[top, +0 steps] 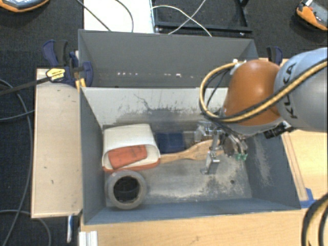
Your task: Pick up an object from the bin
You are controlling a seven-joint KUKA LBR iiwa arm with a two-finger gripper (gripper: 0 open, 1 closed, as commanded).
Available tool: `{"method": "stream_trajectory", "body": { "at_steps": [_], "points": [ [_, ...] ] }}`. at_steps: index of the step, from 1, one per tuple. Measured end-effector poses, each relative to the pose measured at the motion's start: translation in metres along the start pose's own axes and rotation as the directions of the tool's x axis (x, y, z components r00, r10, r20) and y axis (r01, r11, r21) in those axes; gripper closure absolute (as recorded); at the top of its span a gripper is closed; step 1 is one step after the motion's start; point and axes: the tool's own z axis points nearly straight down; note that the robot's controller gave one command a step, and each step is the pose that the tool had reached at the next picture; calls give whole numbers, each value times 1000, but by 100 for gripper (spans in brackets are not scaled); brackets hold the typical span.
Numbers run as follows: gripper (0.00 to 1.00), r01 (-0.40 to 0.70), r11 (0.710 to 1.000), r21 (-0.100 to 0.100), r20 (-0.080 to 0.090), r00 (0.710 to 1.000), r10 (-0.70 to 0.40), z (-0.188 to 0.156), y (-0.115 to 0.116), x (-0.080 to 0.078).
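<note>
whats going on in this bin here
A robot arm reaches into the grey bin from the right. Its gripper is low over the bin floor, at the right end of a pale wooden handle that runs left to a white block with an orange-red piece on it. A grey tape roll lies front left. Whether the gripper has hold of the handle cannot be told.

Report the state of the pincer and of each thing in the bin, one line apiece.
pincer: low in the bin's right half, at the wooden handle's end; whether it holds it, cannot tell.
wooden handle: lying flat, between white block and pincer.
white block: lying at the left.
orange-red piece: resting on the white block.
tape roll: front left, hole facing up.
dark blue thing: lying flat behind the handle.
</note>
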Motion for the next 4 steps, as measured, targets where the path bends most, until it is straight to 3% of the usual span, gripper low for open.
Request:
{"method": "stream_trajectory", "body": {
  "at_steps": [1,2,3,4],
  "points": [
    [0,-1,1000,0,8,1000,1,-5,0,-2],
    [0,11,1000,2,2,1000,-11,46,-41,-34],
    [0,-23,1000,0,10,1000,23,29,-59,11],
    [0,-20,1000,-1,5,1000,20,63,-18,-48]
  ]
}}
